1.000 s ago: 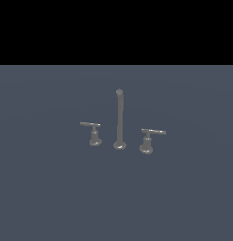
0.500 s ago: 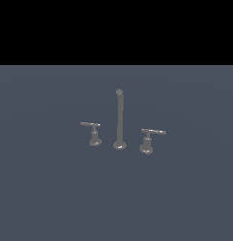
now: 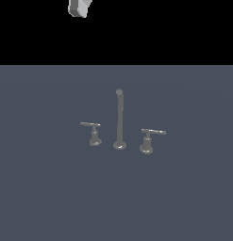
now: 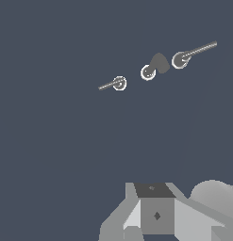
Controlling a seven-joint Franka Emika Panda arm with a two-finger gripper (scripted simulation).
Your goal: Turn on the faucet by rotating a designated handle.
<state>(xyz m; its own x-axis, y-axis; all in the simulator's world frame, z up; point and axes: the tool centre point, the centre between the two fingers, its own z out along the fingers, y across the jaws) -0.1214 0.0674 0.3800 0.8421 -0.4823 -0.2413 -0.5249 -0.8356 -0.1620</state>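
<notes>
Since the earlier exterior picture, a pale grey piece of the robot (image 3: 80, 8) has come into sight at the upper edge, near 11 o'clock; before, that black band held nothing. On the counter (image 3: 42, 188) nothing has shifted: post and both levers sit where they sat.

No brand, label or writing can be read on any surface.

In the exterior view the faucet (image 3: 119, 120) stands as a tall thin post near the middle of the dark counter. At its 9 o'clock side, on the exterior view's left, is the handle (image 3: 92, 132), a thin bar on a short flared stem. At 3 o'clock, on the exterior view's right, sits the twin lever (image 3: 149, 139), which looks slightly larger.

The pale piece hangs well above the handle, well apart from it. In the wrist view the handle (image 4: 114, 84) appears far off, and the grey fingertips of the claw (image 4: 153, 212) show at the lower edge, but I cannot tell whether it is spread or closed.
</notes>
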